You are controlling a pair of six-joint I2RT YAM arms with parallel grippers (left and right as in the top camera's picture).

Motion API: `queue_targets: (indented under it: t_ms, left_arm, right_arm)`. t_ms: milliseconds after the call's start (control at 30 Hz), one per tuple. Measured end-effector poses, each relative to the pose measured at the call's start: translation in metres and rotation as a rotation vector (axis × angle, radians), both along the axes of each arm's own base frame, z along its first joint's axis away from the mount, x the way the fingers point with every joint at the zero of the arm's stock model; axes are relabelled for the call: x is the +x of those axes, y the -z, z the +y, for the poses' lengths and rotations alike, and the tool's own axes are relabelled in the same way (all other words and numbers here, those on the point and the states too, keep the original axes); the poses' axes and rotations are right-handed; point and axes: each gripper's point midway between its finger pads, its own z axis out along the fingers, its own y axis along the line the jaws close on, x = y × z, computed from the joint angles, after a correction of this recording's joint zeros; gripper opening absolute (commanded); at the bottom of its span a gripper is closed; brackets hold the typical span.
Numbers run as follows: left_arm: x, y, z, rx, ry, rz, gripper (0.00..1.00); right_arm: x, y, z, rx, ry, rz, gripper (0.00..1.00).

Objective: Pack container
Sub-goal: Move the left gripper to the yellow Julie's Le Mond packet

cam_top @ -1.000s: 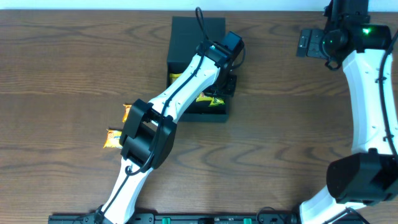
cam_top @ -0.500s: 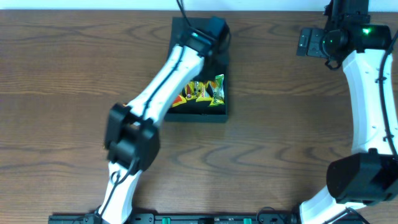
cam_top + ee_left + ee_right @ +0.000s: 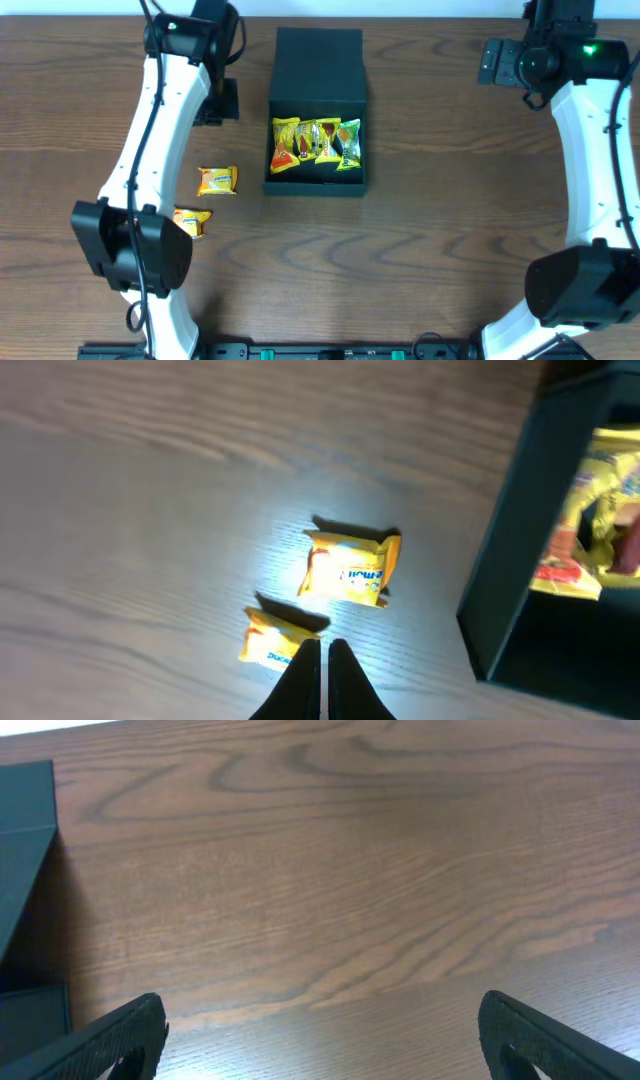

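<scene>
The dark teal-green container stands open at the table's middle back, its lid folded flat behind it. Several yellow, red and green snack packets lie inside. Two yellow packets lie on the table left of it, one nearer and one further front. My left gripper hangs left of the container, shut and empty. In the left wrist view its fingertips point at the two packets. My right gripper is open and empty at the back right.
The container's wall fills the right of the left wrist view. Its lid edge shows at the left of the right wrist view, where the fingers spread wide over bare wood. The left arm runs down the table's left side.
My left arm has swung from over the container out to its left, uncovering the packets inside and the two on the table. The right arm has not moved.
</scene>
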Motion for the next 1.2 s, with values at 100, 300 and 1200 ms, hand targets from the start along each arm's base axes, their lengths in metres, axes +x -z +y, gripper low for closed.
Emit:
queue_targets:
  t_ms: [100,300,1200]
  left_arm:
    - [0.005,-0.002,0.005,-0.028,-0.046,-0.032,0.06]
    - [-0.010,-0.047,0.053,-0.072,-0.188,-0.158,0.06]
    - [-0.173,0.110,0.031,-0.287,-0.415,0.038,0.85]
  right_arm:
    - [0.003,0.000,0.010,0.014,-0.079,-0.003,0.99]
    - [0.017,-0.010,0.031,0.027,-0.188,-0.066,0.99]
    - [0.026,-0.017,0.045,0.020,-0.251,-0.109,0.99]
